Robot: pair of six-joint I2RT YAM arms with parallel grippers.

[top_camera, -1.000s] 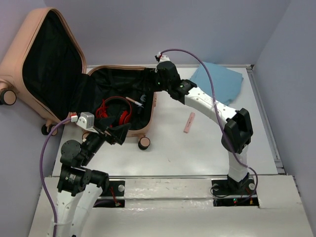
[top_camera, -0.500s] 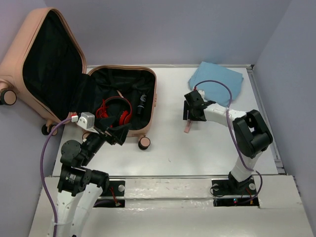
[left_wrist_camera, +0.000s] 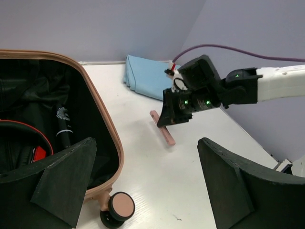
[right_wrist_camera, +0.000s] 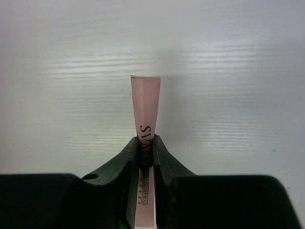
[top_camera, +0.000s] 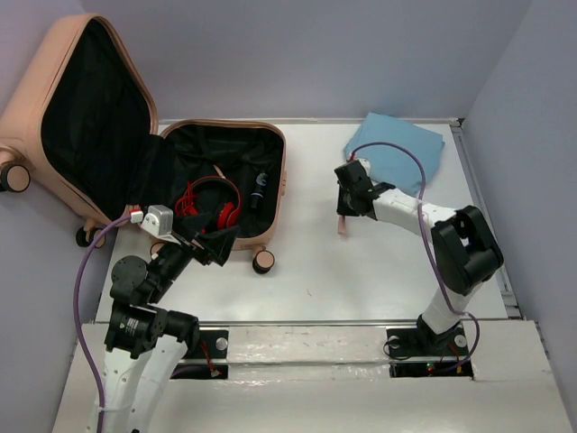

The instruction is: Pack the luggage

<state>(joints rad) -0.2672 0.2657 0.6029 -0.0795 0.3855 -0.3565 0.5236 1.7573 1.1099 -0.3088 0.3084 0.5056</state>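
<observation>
the luggage (top_camera: 90,117) lies open at the far left of the bench (top_camera: 361,280), lid raised, red headphones (top_camera: 212,203) inside. the right hand (right_wrist_camera: 145,152) pinches a slim pink box (right_wrist_camera: 145,105) just above the bench. the left hand (top_camera: 215,242) hangs wide open at the luggage's near rim.

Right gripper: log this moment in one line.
right gripper: shut on slim pink tube, tube just above table | left gripper: open, by suitcase near edge | suitcase: open, red headphones inside
</observation>
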